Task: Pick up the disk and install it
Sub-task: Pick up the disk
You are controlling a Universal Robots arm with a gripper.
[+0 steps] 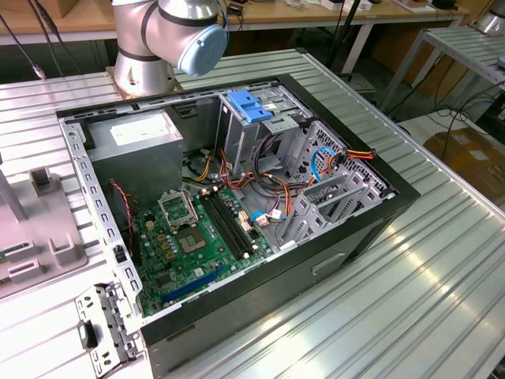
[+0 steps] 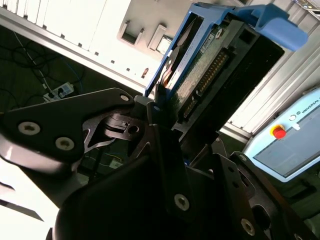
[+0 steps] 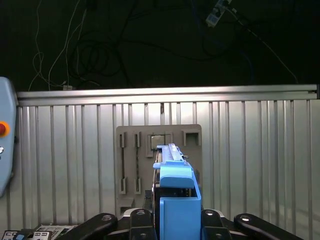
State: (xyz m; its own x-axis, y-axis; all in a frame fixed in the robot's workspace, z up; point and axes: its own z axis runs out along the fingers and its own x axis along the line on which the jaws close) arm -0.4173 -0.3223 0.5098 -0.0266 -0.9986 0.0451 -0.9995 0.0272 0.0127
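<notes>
In both wrist views the disk (image 2: 215,65) is off the table, held edge-on with its blue plastic rails (image 3: 175,200) around a dark body and its connector row showing. My gripper (image 2: 167,107) is shut on its lower end, the black fingers (image 3: 137,222) pressing on either side. In the first wrist view the disk hangs above a grey holder plate (image 3: 135,160) on the ribbed metal table. The exterior view shows the open computer case (image 1: 237,205) lying on its side, with the arm's base (image 1: 170,39) behind it.
Inside the case are a grey power supply (image 1: 138,150), a green motherboard (image 1: 193,237), loose cables and a drive cage with a bare blue bracket (image 1: 248,106). A grey fixture (image 1: 39,213) sits at the exterior view's left. A pendant (image 2: 290,135) lies beside the table.
</notes>
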